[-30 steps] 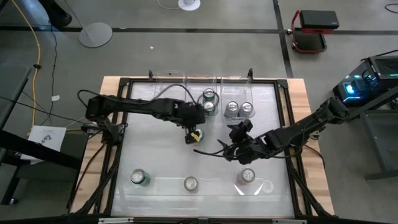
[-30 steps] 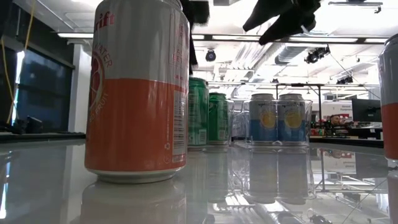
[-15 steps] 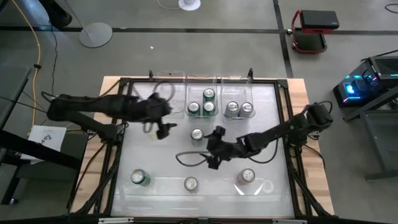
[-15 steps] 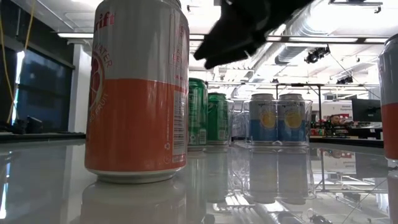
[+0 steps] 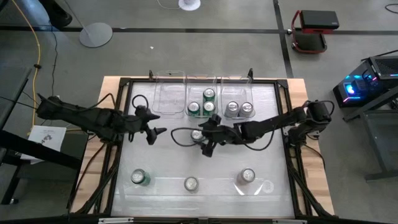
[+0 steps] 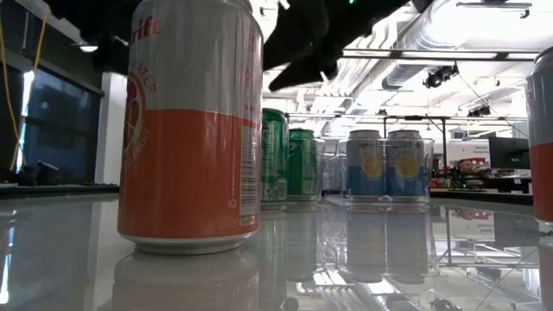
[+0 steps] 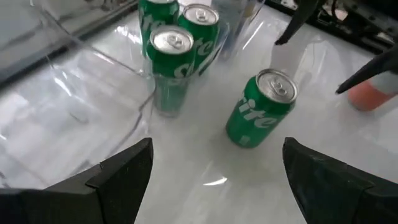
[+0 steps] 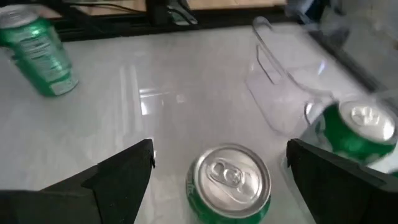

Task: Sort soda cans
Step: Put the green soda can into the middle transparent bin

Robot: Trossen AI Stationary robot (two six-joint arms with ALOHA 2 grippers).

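Green cans (image 5: 203, 102): three binned, two loose.

Two slim black jointed arms (image 5: 81, 115) (image 5: 280, 123), trailing loose black cables, each ending in dark blunt fingers (image 7: 121, 171).

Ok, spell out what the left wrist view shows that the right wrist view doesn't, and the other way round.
Only the left wrist view: what looks like an orange can beyond the loose green can. Only the right wrist view: a far green can standing alone near the table's edge. Both: the loose green can upright outside the clear bins, and bin cans with green sides. In the right wrist view, the open right jaws sit either side of the loose can.
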